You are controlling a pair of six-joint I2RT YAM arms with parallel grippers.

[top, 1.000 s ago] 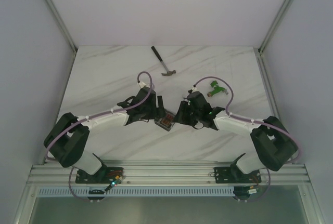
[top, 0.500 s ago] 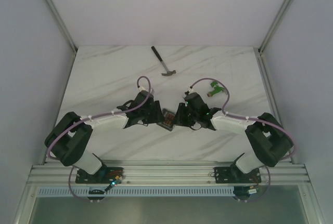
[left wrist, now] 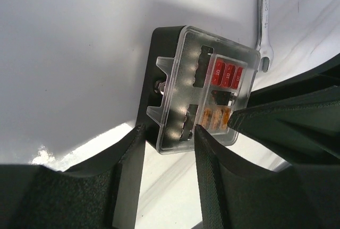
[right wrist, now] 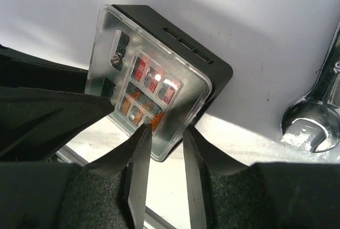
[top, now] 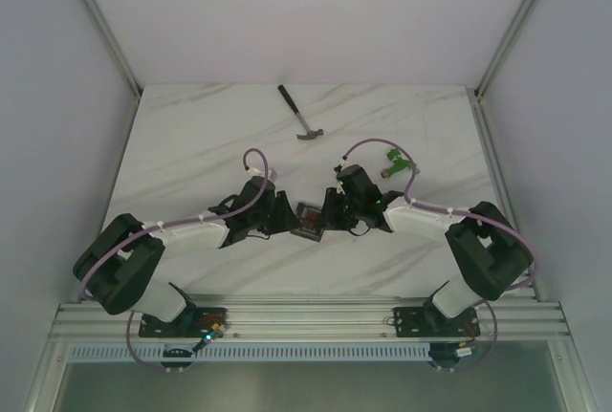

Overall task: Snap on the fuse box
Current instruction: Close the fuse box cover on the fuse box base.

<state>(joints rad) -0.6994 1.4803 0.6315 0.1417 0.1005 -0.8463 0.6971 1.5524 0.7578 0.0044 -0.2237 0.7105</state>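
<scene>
A hammer (top: 300,116) lies far back on the marbled table (top: 191,144), green connector (top: 394,160) right.

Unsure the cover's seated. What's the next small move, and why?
Probably squeeze both hands shut: left hand and right hand each straddle an edge of the fuse box, and its clear cover looks offset from the black base, likely unsnapped.

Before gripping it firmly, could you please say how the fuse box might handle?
The fuse box looks rigid: hard black plastic. Its glossy clear lid may prove slippery to pinch. Flat and squat, it probably won't roll.
</scene>
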